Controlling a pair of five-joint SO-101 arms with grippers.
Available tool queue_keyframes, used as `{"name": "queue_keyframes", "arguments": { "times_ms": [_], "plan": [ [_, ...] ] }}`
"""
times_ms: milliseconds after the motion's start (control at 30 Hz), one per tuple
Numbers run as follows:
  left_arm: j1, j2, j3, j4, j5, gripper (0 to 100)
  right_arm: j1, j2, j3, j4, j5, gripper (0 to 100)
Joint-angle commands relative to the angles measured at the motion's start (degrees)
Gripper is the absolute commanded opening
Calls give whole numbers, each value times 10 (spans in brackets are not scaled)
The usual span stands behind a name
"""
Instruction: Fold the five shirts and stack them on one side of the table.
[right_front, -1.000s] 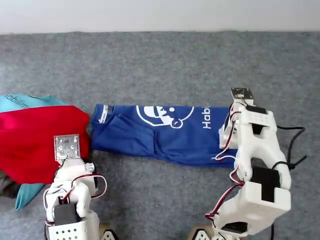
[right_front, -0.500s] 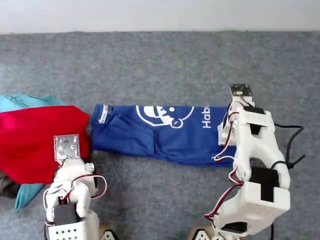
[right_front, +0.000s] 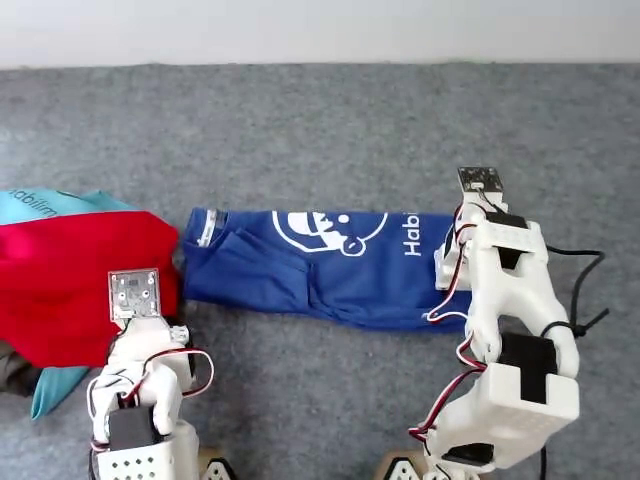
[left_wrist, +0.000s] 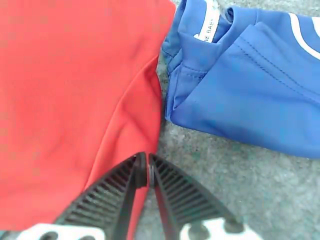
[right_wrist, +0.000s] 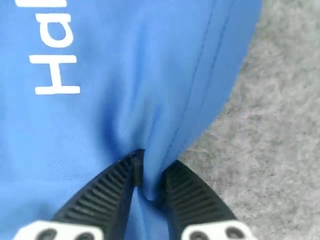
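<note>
The right gripper (right_wrist: 149, 175) clamps a fold of the mid-table blue shirt (right_front: 310, 270) (the pinch plain in its wrist view, arm-covered from above); the left gripper (left_wrist: 148, 167), tips together, hangs at the red shirt's (left_wrist: 65, 90) edge.

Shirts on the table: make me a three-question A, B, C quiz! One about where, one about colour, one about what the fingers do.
1. What colour is the print on the blue fabric shirt? A. yellow B. black C. white
2. Where is the red fabric shirt? A. on the blue one B. by the left arm C. by the right arm
3. The right arm's fingers are: A. pinching blue cloth B. wide open C. holding red cloth
Answers: C, white letters; B, beside the left arm; A, blue cloth bunches between them.
</note>
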Motion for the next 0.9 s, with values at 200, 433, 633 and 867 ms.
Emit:
{"name": "queue_keyframes", "arguments": {
  "times_ms": [200, 433, 633, 867],
  "plan": [
    [-3, -2, -4, -7, 4, 14, 22, -34, -5, -8, 83, 10],
    [-3, -2, -4, -7, 4, 14, 127, -32, -43, -8, 196, 10],
    [-3, -2, -4, -7, 4, 14, 199, -32, -101, -3, 276, 10],
    [-3, -2, -4, -7, 4, 14, 189, -44, -117, 73, 318, 10]
  ]
}}
